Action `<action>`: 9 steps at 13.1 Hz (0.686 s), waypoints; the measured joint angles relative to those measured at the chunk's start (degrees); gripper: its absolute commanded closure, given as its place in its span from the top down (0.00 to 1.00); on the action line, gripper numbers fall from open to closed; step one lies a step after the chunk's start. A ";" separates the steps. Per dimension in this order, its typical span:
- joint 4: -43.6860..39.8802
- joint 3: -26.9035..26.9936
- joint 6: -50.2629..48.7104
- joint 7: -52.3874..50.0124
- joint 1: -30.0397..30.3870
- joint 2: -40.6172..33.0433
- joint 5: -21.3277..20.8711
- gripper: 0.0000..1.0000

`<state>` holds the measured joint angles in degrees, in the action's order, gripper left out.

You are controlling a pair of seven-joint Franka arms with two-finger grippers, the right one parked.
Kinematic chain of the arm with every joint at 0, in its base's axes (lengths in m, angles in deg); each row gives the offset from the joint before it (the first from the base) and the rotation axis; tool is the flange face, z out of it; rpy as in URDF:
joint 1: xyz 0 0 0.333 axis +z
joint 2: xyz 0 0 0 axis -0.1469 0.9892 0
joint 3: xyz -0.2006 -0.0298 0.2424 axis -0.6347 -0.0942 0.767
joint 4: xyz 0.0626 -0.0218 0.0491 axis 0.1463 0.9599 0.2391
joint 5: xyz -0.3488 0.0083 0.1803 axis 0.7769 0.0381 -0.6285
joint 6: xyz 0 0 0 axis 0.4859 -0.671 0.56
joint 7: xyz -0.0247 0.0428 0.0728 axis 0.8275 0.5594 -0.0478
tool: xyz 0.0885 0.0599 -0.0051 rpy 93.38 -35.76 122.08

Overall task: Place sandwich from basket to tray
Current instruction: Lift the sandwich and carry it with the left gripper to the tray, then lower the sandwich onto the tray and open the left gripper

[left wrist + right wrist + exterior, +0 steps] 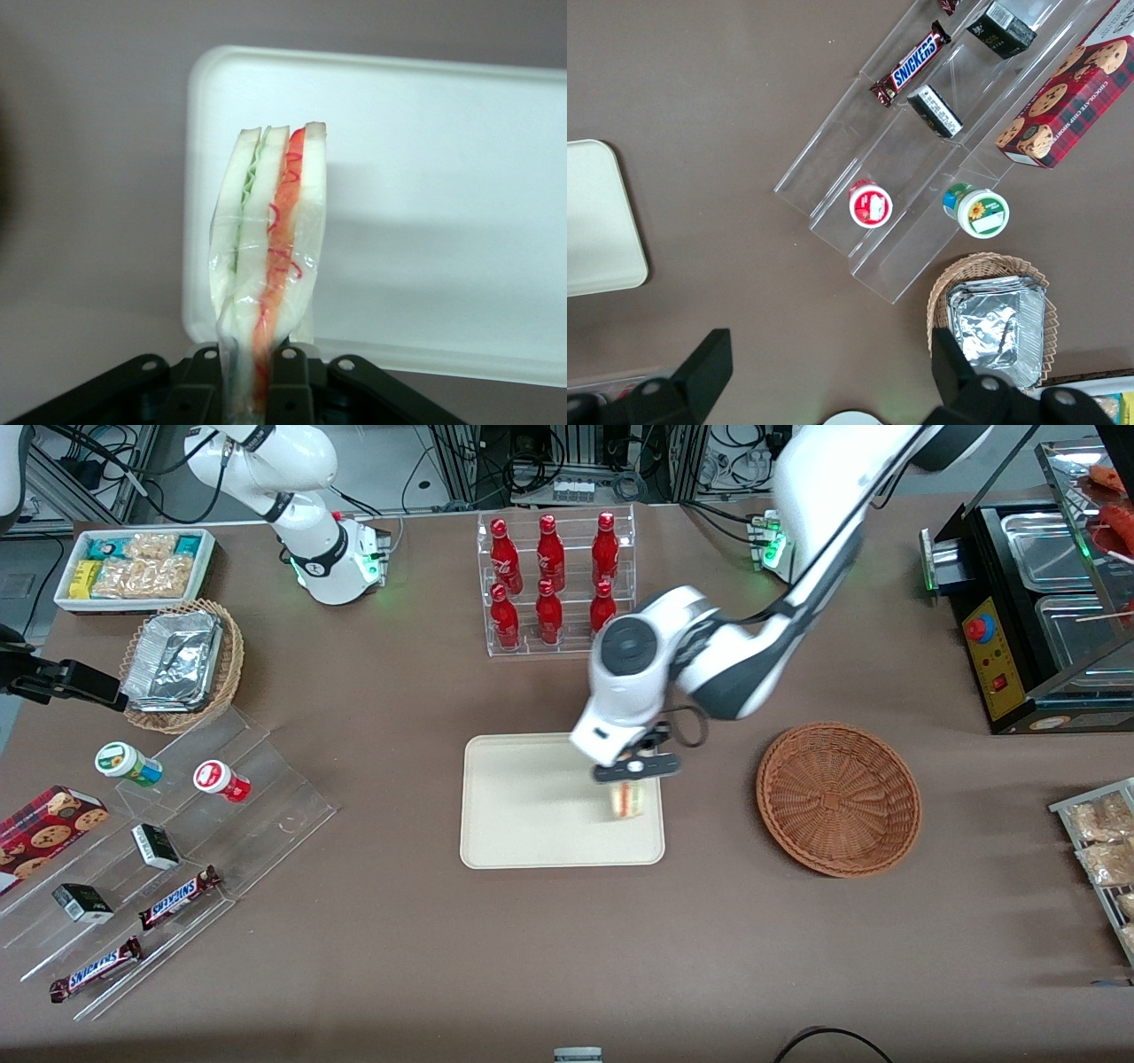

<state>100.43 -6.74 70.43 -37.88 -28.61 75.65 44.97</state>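
My left gripper [634, 772] is shut on the sandwich [627, 801], a wrapped wedge of white bread with red and green filling. It holds it over the tray [523, 806], near the tray's edge that faces the basket. In the left wrist view the sandwich [270, 248] stands out from between the black fingers [292, 376], with the cream-white tray [443, 195] under it. The reddish-brown wicker basket [838, 797] stands beside the tray, toward the working arm's end, with nothing in it.
A clear rack of red bottles [554, 580] stands farther from the front camera than the tray. A tan basket of foil containers [182, 664], a white bin of snacks [133, 567] and an acrylic step with snack bars and cups [168, 841] lie toward the parked arm's end. A black warmer [1036, 611] stands at the working arm's end.
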 measured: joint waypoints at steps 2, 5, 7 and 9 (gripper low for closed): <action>-3.25 0.05 0.02 -0.37 -3.39 4.01 -1.71 0.11; -6.91 0.09 0.02 -0.58 -5.52 7.55 -3.63 0.11; -9.66 0.09 0.10 -0.58 -6.14 9.74 -5.37 0.11; -12.21 0.10 0.42 -0.58 -6.66 11.96 -6.38 0.12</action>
<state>88.22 -6.64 70.85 -38.46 -35.28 87.62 38.59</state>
